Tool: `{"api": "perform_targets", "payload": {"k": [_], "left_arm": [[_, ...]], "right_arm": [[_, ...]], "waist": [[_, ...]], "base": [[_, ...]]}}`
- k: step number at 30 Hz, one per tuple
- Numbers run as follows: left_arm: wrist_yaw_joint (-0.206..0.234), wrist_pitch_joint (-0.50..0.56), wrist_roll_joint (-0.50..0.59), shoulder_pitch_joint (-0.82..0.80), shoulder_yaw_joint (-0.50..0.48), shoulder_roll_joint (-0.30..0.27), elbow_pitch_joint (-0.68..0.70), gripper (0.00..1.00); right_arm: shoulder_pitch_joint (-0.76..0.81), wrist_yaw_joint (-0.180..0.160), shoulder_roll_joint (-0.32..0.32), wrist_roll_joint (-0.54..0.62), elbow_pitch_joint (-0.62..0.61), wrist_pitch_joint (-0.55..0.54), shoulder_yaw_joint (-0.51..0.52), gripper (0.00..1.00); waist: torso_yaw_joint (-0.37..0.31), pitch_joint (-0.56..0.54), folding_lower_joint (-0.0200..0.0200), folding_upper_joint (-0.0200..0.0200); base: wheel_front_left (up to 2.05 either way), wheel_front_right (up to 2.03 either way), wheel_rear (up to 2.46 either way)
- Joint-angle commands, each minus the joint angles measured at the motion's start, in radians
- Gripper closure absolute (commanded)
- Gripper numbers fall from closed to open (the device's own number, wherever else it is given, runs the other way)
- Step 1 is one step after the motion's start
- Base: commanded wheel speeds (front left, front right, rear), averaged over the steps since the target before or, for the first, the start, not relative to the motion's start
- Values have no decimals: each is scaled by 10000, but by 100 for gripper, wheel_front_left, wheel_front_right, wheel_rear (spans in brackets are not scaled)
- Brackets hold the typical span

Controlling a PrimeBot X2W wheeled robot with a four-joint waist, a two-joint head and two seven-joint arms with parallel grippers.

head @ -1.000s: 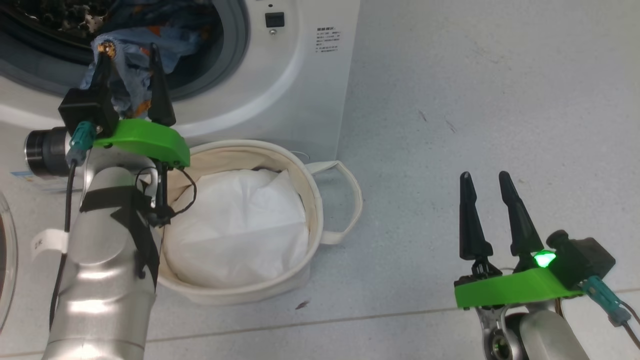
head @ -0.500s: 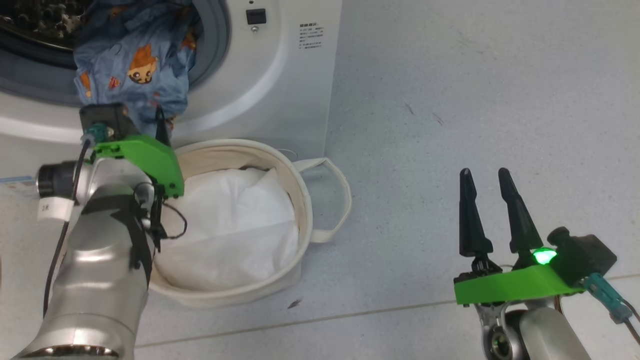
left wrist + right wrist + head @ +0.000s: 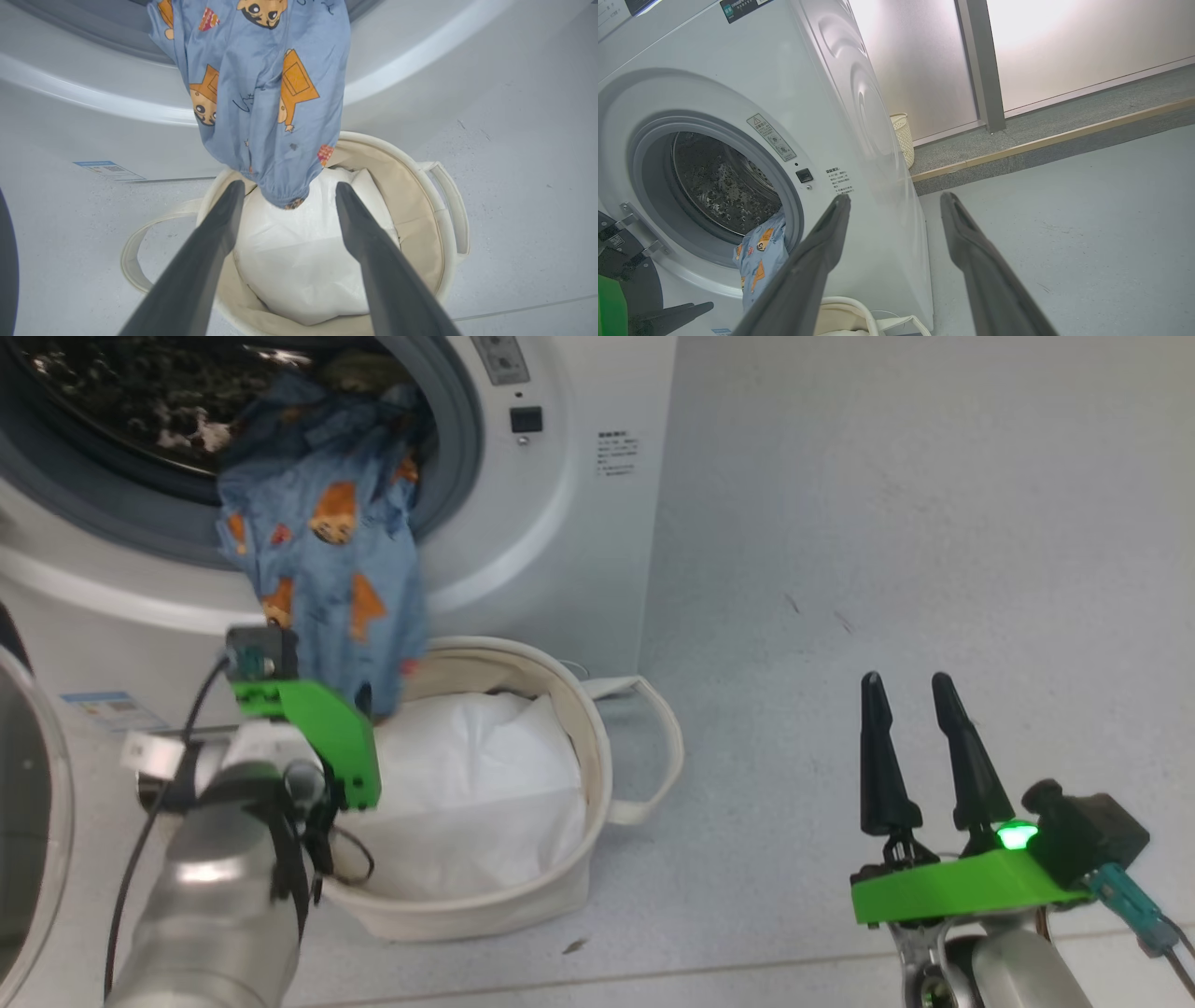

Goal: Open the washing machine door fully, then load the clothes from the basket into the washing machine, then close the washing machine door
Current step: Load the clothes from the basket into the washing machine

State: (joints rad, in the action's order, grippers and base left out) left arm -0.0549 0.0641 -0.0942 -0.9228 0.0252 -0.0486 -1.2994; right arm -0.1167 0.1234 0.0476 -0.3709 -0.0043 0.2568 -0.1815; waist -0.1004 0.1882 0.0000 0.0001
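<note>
Light blue garment [image 3: 327, 551] with orange cartoon prints, draped over the lower lip of the drum mouth [image 3: 121, 401] of the washing machine [image 3: 551, 523]. Its upper part lies inside the steel drum. Its lower part hangs down the white front panel, with the gathered hem just above the basket [image 3: 569, 709].

The basket stands on the floor [image 3: 887, 523] against the foot of the machine, one loop handle [image 3: 658, 747] turned to the right, and holds a plain white sheet [image 3: 476, 793].

The left gripper [image 3: 288, 186] sits over the left rim of the basket, its fingers pointing up toward the machine. The jaws stand spread, and the hem hangs between the two fingertips without being pinched; whether the cloth brushes one finger cannot be told.

The washing machine door [image 3: 23, 803] is swung open at the far left, with its glass bowl at the frame edge. A small blue label [image 3: 112, 709] sits low on the front panel.

The right gripper [image 3: 906, 683] hovers over bare floor well to the right of the basket, jaws spread and empty, a green light lit at its base.
</note>
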Motion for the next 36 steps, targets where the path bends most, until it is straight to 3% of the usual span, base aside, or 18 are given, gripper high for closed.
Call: {"api": "perform_targets", "payload": {"k": [1, 16, 22, 27, 33, 36], "left_arm": [[-46, 0, -6, -10, -63, -297, 201, 0], [460, -2557, -314, 1727, 322, -33, 382, 0], [461, -3111, -1234, 2483, 630, -20, 1008, 0], [891, -3238, -1934, 3038, 1145, -18, 2001, 0], [1302, -3255, -2114, 4055, 1599, -18, 4668, 0], [1394, -3256, -2211, 4404, 1708, -17, 5066, 0]], "right_arm": [[45, 73, 26, -4, -313, 49, -249, 0], [855, 73, 26, -51, -267, 49, -5, 0], [1079, 73, 26, -105, -436, 49, 126, 0], [1152, 73, 26, -91, -479, 49, 137, 0], [1172, 73, 26, -86, -511, 49, 176, 0], [1169, 73, 26, -83, -498, 49, 177, 0]], "waist": [[182, -215, 0, -1], [715, -1795, 0, -1], [752, -1983, 0, -1], [813, -1954, 0, -1], [875, -1884, 0, -1], [885, -1875, 0, -1]], "base": [[0, 0, 0], [0, 0, 0], [0, 0, 0], [0, 0, 0], [0, 0, 0], [0, 0, 0]]}}
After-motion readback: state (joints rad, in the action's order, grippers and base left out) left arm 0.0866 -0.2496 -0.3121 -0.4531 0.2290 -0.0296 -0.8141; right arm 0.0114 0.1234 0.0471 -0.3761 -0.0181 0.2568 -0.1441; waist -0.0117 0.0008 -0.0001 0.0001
